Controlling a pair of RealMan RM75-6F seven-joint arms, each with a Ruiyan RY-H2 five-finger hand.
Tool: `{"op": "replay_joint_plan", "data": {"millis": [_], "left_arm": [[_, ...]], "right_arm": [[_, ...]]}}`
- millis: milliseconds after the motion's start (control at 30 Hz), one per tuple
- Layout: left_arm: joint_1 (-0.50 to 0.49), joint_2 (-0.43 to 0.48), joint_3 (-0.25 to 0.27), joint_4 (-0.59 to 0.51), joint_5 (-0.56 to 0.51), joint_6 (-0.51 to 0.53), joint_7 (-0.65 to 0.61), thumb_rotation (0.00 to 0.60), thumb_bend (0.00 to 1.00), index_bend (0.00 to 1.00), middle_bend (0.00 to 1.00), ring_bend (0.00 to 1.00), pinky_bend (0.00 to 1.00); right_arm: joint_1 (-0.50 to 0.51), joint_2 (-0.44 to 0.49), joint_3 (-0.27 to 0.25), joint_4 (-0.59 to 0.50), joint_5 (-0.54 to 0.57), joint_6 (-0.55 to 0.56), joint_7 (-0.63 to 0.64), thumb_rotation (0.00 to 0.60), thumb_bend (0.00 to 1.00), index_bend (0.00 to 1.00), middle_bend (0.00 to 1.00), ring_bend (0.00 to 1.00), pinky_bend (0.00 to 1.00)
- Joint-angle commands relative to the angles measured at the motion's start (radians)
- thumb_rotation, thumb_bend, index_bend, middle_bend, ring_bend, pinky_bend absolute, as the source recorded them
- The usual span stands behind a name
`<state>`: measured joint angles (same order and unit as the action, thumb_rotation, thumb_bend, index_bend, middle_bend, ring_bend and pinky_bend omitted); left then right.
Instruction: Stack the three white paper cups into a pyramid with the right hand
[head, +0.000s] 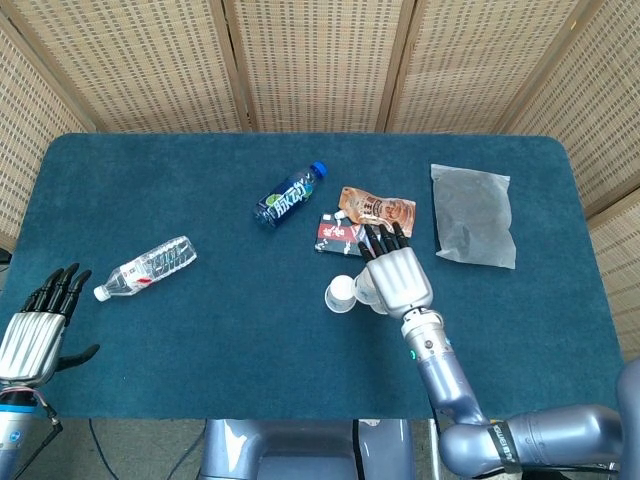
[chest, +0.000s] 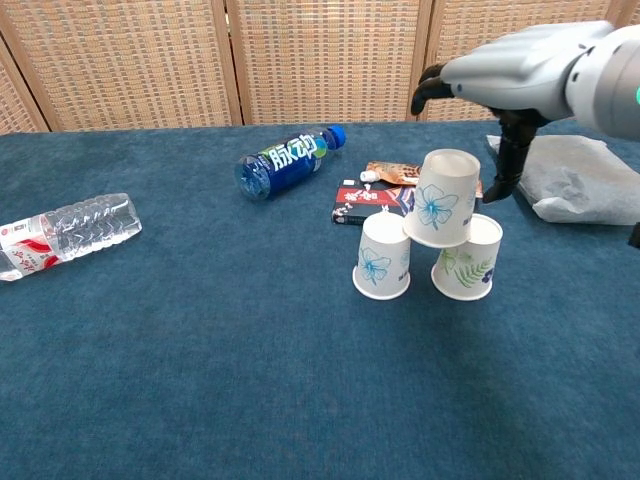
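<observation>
Three white paper cups stand upside down in a pyramid. The left bottom cup (chest: 382, 256) carries a blue flower, the right bottom cup (chest: 467, 258) a green leaf, and the top cup (chest: 441, 199) rests across both. My right hand (chest: 520, 80) hovers above and to the right of the top cup, fingers apart, holding nothing. From the head view the right hand (head: 398, 278) covers most of the stack; parts of all three cups show at its left. My left hand (head: 35, 325) is open at the table's near left corner.
A blue-label bottle (chest: 287, 161) and snack packets (chest: 375, 197) lie just behind the cups. A clear water bottle (chest: 65, 230) lies at the left. A grey plastic bag (chest: 575, 180) sits to the right. The blue table (chest: 250, 380) fills the front.
</observation>
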<state>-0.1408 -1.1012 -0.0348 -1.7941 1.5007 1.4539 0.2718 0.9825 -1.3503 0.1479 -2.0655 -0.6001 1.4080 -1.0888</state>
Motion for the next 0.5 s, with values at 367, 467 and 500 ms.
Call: {"op": "replay_joint_plan", "data": {"millis": [367, 467, 500], "left_arm": [[0.004, -0.021, -0.006, 0.017, 0.014, 0.023, -0.010, 0.600, 0.14, 0.01, 0.00, 0.00, 0.17], [0.005, -0.027, -0.010, 0.027, 0.011, 0.026, -0.022, 0.600, 0.14, 0.00, 0.00, 0.00, 0.16], [0.005, -0.029, -0.012, 0.032, 0.009, 0.026, -0.025, 0.600, 0.14, 0.00, 0.00, 0.00, 0.15]], "right_arm": [[-0.310, 0.174, -0.212, 0.073, -0.524, 0.074, 0.471, 0.600, 0.15, 0.07, 0.00, 0.00, 0.07], [-0.393, 0.162, -0.253, 0.164, -0.646, 0.116, 0.616, 0.600, 0.15, 0.02, 0.00, 0.00, 0.07], [-0.427, 0.156, -0.269, 0.202, -0.680, 0.136, 0.663, 0.600, 0.15, 0.01, 0.00, 0.00, 0.07]]}}
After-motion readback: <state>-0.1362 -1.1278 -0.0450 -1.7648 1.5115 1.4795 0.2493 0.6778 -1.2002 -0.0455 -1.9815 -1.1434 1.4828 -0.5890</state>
